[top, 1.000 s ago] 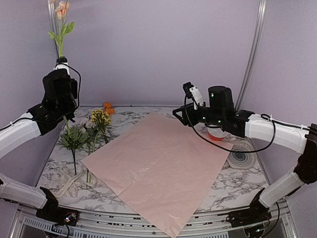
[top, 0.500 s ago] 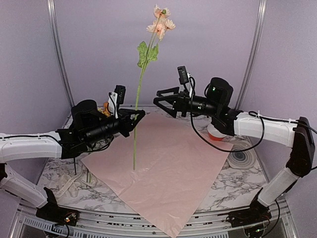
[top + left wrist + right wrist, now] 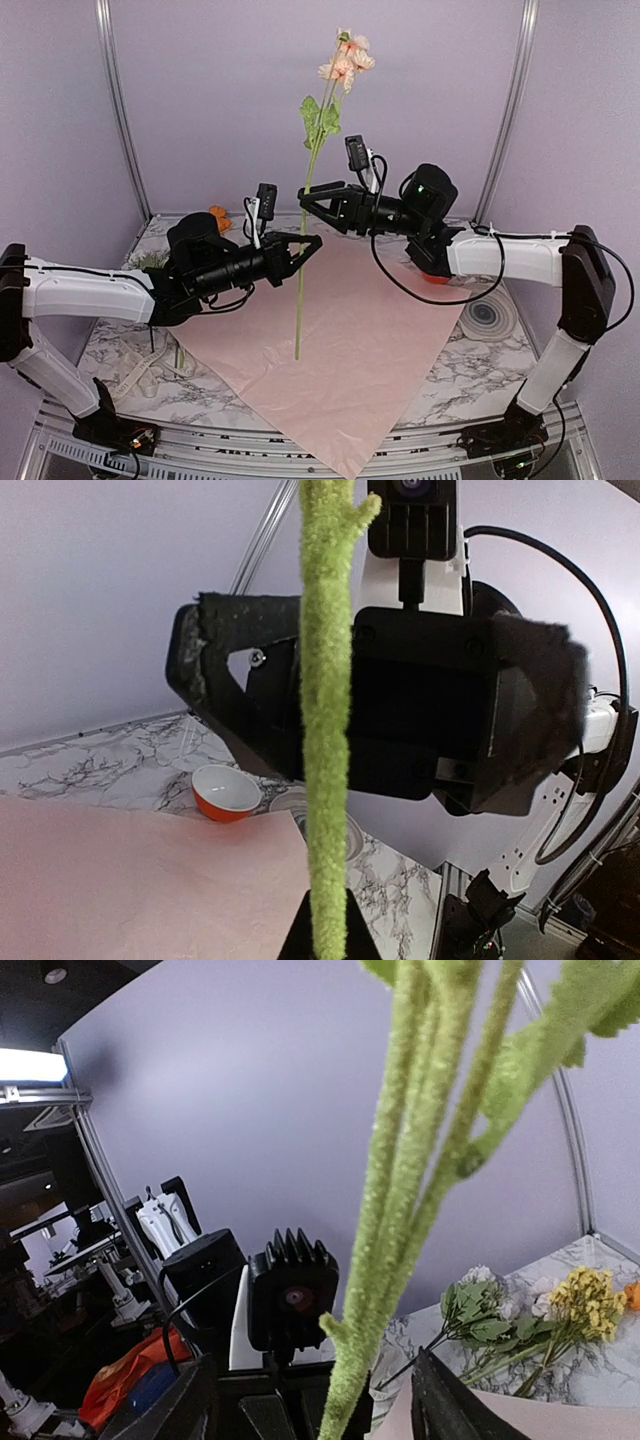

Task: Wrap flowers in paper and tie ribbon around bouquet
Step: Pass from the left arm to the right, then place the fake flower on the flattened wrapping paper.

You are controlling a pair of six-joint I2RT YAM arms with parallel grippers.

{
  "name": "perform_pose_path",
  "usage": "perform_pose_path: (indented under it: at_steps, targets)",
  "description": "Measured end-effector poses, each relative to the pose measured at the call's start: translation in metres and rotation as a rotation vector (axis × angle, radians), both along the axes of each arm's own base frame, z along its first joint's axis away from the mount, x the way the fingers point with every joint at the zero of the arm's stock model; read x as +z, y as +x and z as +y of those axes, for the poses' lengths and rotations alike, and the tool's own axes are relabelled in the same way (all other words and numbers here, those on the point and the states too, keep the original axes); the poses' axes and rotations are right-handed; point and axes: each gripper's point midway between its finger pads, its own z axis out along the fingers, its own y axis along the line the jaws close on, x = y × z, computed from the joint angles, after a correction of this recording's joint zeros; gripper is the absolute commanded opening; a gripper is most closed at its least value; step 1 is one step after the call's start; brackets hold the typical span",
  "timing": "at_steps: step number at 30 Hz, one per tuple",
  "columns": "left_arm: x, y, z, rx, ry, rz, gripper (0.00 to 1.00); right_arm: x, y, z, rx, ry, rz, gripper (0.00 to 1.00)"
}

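1. Pink flower [image 3: 316, 150] stood upright above the paper [image 3: 345, 345] on the desk [image 3: 470, 372], stem gripped by my left tool [image 3: 305, 243].
2. My right tool [image 3: 312, 206] was wide, one jaw each side of the stem.

Overhead view from behind; wrist views face-to-face, close on shared stem [image 3: 325, 730].

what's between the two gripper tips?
Only the thin fuzzy green stem of the pale pink flower: left gripper pinches it, right gripper open around it just above. Shows in top and wrist views.
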Motion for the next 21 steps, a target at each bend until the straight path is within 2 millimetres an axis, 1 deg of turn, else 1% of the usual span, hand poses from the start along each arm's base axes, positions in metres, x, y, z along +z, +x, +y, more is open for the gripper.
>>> perform_pose_path:
  at_steps: [1,2,3,4,5,6,7,9,10,11,13,14,16,19,21]
  targets:
    - [-0.004,0.0,-0.002,-0.005,0.006,0.01,0.0,-0.002,0.0,0.001,0.008,-0.001,0.006,0.56]
    - [-0.009,0.0,-0.004,-0.009,0.013,0.019,0.0,-0.006,0.001,0.003,0.016,-0.006,0.017,0.49]
    - [-0.011,0.0,-0.005,-0.01,0.017,0.024,0.0,-0.01,0.002,0.004,0.021,-0.012,0.029,0.37]
    - [-0.012,0.0,-0.006,-0.011,0.019,0.026,0.0,-0.014,0.003,0.006,0.024,-0.019,0.04,0.14]
    - [-0.012,0.0,-0.006,-0.012,0.018,0.025,0.0,-0.018,0.004,0.007,0.028,-0.024,0.051,0.0]
    - [-0.012,0.0,-0.006,-0.012,0.017,0.025,0.0,-0.02,0.005,0.008,0.031,-0.028,0.063,0.0]
    - [-0.011,0.0,-0.006,-0.012,0.016,0.024,0.09,-0.02,0.005,0.008,0.031,-0.029,0.066,0.0]
    - [-0.012,0.002,-0.005,-0.001,0.019,0.028,0.61,-0.02,0.004,0.007,0.036,-0.03,0.077,0.0]
    - [-0.012,0.003,-0.004,0.008,0.023,0.023,0.78,-0.021,0.005,0.007,0.033,-0.034,0.082,0.0]
    - [-0.012,0.005,-0.002,0.023,0.025,0.023,0.82,-0.023,0.007,0.007,0.029,-0.043,0.093,0.0]
    - [-0.018,0.011,0.006,0.073,0.047,0.031,0.85,-0.033,0.017,0.002,-0.005,-0.09,0.143,0.0]
    - [-0.023,0.014,0.013,0.105,0.066,0.041,0.85,-0.042,0.028,-0.003,-0.047,-0.13,0.185,0.0]
    - [-0.036,0.027,0.034,0.204,0.119,0.077,0.85,-0.063,0.053,-0.016,-0.15,-0.218,0.257,0.0]
    - [-0.058,0.06,0.077,0.404,0.213,0.174,0.84,-0.103,0.08,-0.033,-0.275,-0.369,0.373,0.0]
    - [-0.084,0.092,0.124,0.596,0.316,0.293,0.84,-0.134,0.091,-0.038,-0.321,-0.478,0.453,0.0]
